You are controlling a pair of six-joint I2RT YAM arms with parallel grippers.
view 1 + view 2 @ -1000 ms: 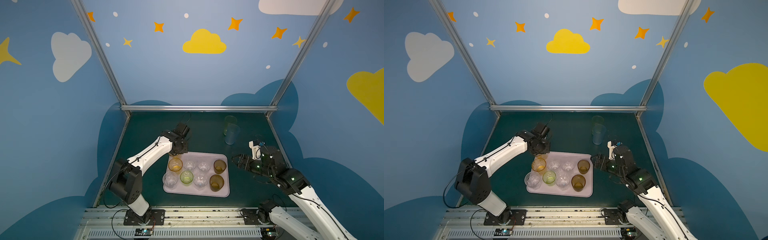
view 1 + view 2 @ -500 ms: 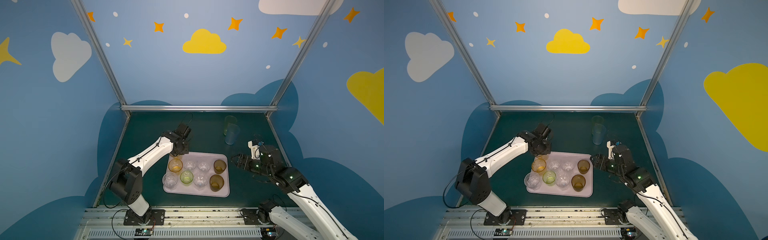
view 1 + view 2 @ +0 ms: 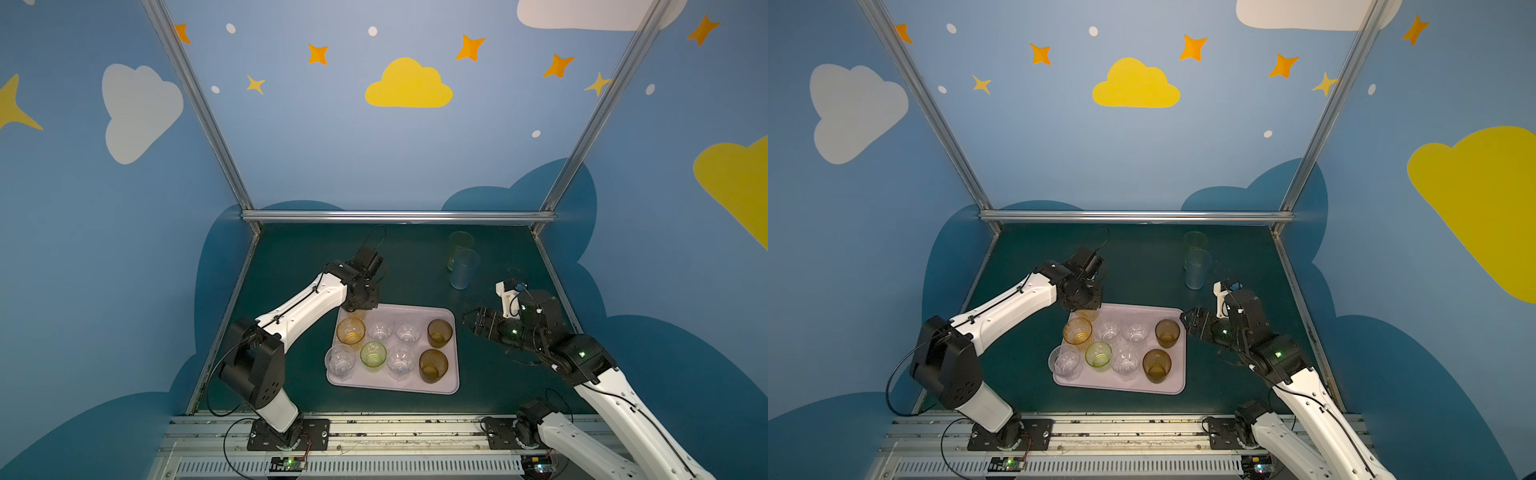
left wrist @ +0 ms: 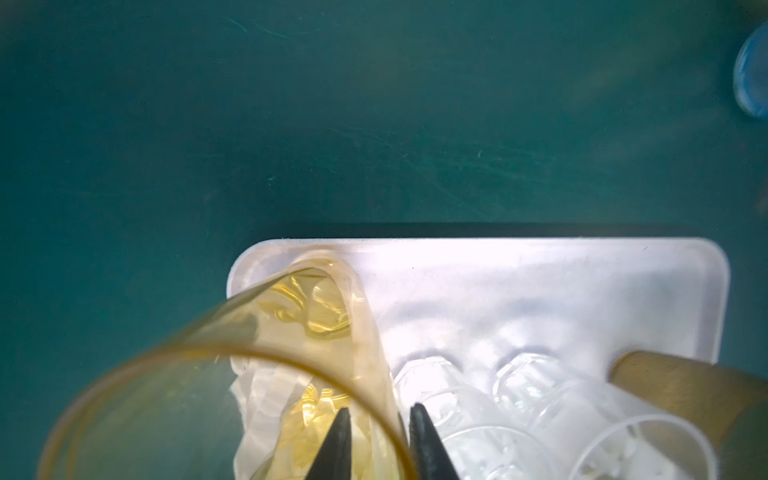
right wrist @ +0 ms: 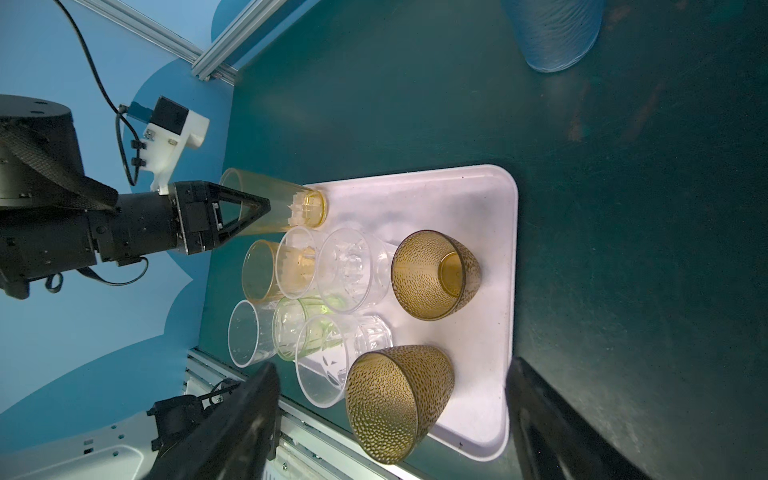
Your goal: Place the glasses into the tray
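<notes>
Left wrist view: my left gripper (image 4: pixel 379 415) stands slightly parted astride the tall yellow glass (image 4: pixel 324 307) to leave it in the tray (image 4: pixel 540 291) corner; my right gripper (image 3: pixel 468 322) waits wide open.

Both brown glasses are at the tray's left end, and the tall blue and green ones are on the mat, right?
No: both top views show the brown glasses at the tray's right end. The tall blue glass and tall green glass are indeed on the mat.
</notes>
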